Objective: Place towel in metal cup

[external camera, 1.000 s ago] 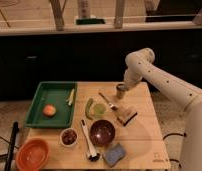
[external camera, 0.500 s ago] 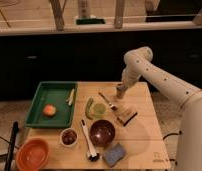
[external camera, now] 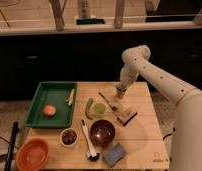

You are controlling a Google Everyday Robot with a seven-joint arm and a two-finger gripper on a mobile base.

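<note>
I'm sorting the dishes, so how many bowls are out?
3: dark bowl mid-table, small bowl to its left, orange bowl off the front-left corner. The gripper hovers at the table's far side.

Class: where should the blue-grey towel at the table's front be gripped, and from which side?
Probably from straight above, pinching across the towel: it lies flat, and the dark bowl crowds its far side. The end effector hangs near the back edge of the table.

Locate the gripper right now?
In the camera view the gripper hangs low over the far right part of the wooden table, just beyond the brush and right of the green tray.
</note>
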